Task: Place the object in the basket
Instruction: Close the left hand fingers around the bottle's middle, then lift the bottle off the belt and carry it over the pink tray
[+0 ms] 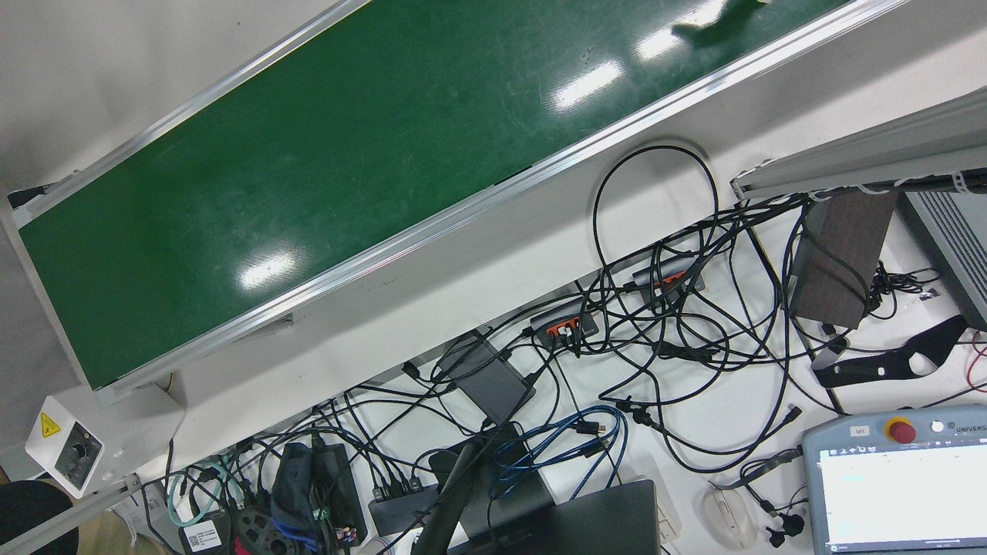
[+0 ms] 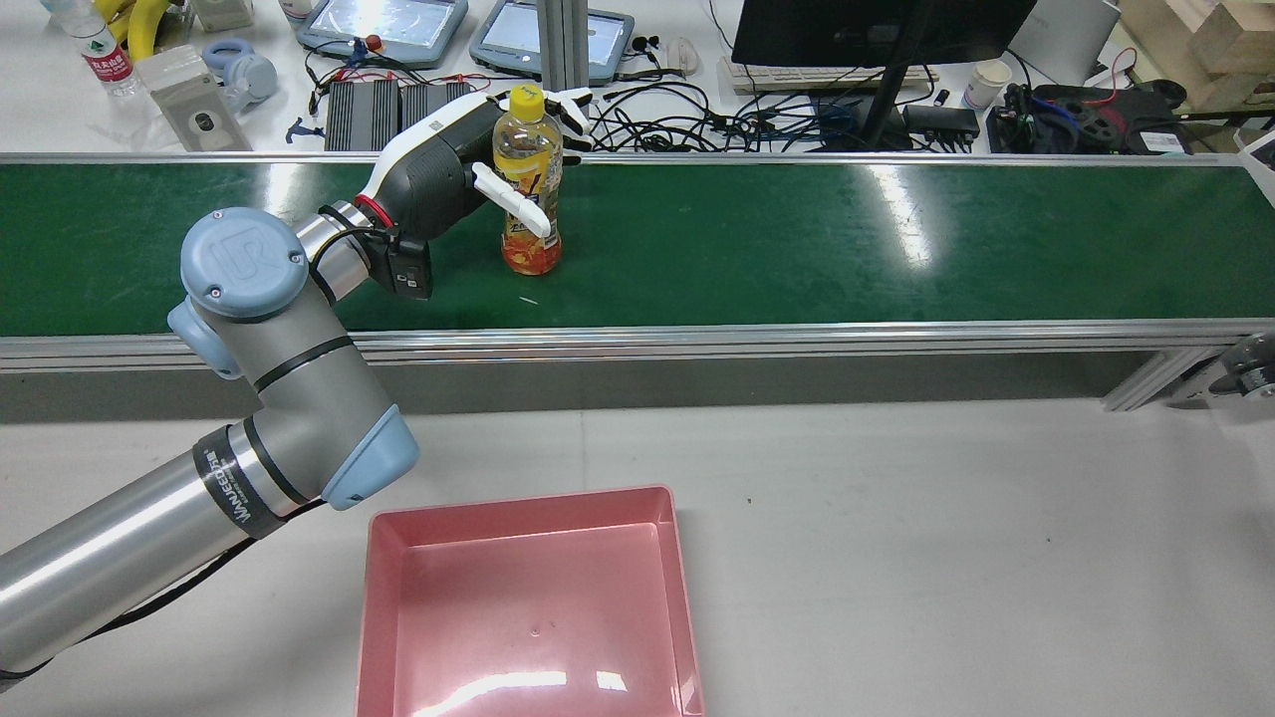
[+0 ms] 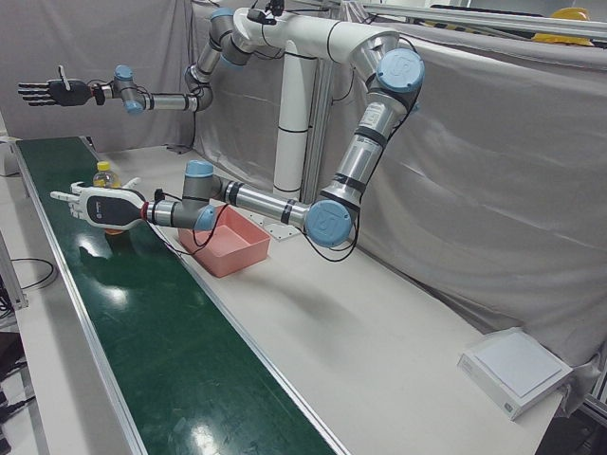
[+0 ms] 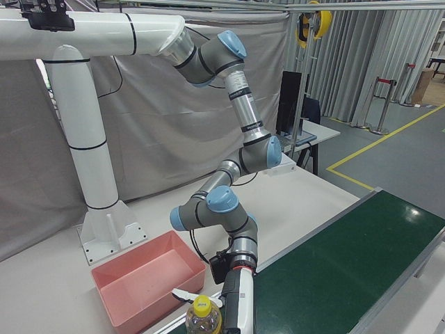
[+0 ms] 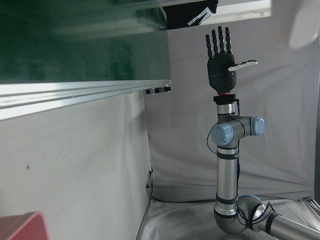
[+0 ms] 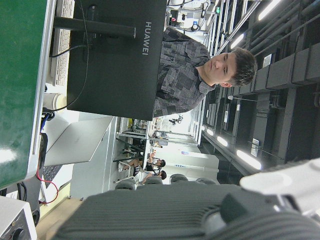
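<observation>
A: What does the rear view show?

B: A yellow-capped drink bottle (image 2: 528, 179) stands upright on the green conveyor belt (image 2: 797, 239), at about eleven o'clock in the picture. The left hand (image 2: 468, 164) cups it from the nine o'clock side, with fingers (image 2: 513, 204) spread around the body. Whether they already press on it I cannot tell. The pink basket (image 2: 677, 558) sits empty on the white table at six o'clock, well apart from the bottle.

A: And the left-front view?

B: The same hand reaches along the belt at nine o'clock, with the bottle's cap just behind it. The right hand (image 3: 47, 92) is raised high at ten o'clock, fingers splayed flat and holding nothing. It is far off, so the left hand is plainly the nearer.

A: The right-front view?

B: The bottle's cap shows at the bottom edge, six o'clock, with the hand touching or just beside it, and the basket at seven o'clock.

A: The others?

B: The front view shows only bare belt and cables. The left hand view shows the raised right hand at one o'clock. The right hand view shows a monitor and a person.

A: What matters next?

B: I judge the bottle's long axis is vertical, so a side wrap should suit it.
</observation>
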Action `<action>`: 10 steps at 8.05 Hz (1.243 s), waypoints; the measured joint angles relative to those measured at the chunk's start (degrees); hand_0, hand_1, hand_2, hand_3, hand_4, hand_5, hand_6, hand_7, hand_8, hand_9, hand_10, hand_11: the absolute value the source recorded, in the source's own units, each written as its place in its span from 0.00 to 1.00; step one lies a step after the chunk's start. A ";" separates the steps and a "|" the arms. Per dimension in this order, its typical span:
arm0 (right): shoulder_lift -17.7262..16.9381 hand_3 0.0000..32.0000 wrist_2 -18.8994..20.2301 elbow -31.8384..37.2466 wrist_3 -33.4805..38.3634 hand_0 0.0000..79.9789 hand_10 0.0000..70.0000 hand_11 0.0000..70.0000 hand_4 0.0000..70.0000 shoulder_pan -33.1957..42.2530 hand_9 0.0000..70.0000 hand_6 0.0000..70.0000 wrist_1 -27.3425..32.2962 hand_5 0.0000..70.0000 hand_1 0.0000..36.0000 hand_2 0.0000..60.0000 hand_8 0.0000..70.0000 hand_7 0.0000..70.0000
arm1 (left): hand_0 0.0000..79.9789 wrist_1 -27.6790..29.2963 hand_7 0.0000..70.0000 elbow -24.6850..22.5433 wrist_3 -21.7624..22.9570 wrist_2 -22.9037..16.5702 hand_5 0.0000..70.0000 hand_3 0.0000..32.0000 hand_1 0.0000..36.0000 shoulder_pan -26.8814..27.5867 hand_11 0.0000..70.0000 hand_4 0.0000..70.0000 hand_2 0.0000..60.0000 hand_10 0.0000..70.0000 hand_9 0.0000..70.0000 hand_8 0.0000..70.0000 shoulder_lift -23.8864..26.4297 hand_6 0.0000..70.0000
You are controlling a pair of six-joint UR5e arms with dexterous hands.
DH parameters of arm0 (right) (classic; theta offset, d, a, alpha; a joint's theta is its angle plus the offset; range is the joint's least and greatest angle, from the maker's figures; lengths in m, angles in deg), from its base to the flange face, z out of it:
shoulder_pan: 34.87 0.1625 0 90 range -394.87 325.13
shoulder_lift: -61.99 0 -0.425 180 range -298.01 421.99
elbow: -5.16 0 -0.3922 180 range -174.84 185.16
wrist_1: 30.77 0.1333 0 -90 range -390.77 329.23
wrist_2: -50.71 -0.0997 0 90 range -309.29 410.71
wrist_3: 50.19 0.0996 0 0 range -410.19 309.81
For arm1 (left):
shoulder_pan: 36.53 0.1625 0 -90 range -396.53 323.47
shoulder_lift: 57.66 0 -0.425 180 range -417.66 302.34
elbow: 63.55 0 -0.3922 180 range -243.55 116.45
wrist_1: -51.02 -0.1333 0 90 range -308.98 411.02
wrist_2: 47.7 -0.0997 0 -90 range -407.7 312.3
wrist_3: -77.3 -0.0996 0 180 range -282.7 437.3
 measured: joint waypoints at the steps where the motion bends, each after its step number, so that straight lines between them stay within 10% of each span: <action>1: 0.00 0.00 0.00 0.00 0.00 0.00 0.00 0.00 0.00 0.00 0.00 0.00 0.00 0.00 0.00 0.00 0.00 0.00 | 1.00 -0.83 1.00 -0.05 0.00 0.03 1.00 0.00 0.80 0.00 1.00 1.00 0.74 0.92 1.00 1.00 0.35 0.81; 2: 0.00 0.00 0.00 0.00 0.00 0.00 0.00 0.00 0.00 0.04 0.00 0.00 0.00 0.00 0.00 0.00 0.00 0.00 | 1.00 -2.61 1.00 -0.07 -0.21 0.21 1.00 0.00 0.92 -0.06 1.00 1.00 1.00 1.00 1.00 1.00 0.96 0.90; 4: 0.00 0.00 0.00 -0.04 0.00 0.00 0.00 0.00 0.00 0.05 0.00 0.00 0.00 0.00 0.00 0.00 0.00 0.00 | 1.00 -7.11 1.00 -0.26 -1.40 0.94 1.00 0.00 0.86 -0.21 1.00 0.92 1.00 1.00 1.00 1.00 2.86 0.87; 10: 0.00 0.00 0.00 -0.09 0.00 0.00 0.00 0.00 0.00 0.05 0.00 0.00 0.00 0.00 0.00 0.00 0.00 0.00 | 0.93 -10.78 0.99 -6.34 -2.29 1.01 1.00 0.00 0.72 0.15 1.00 0.83 0.68 0.91 1.00 1.00 3.48 0.73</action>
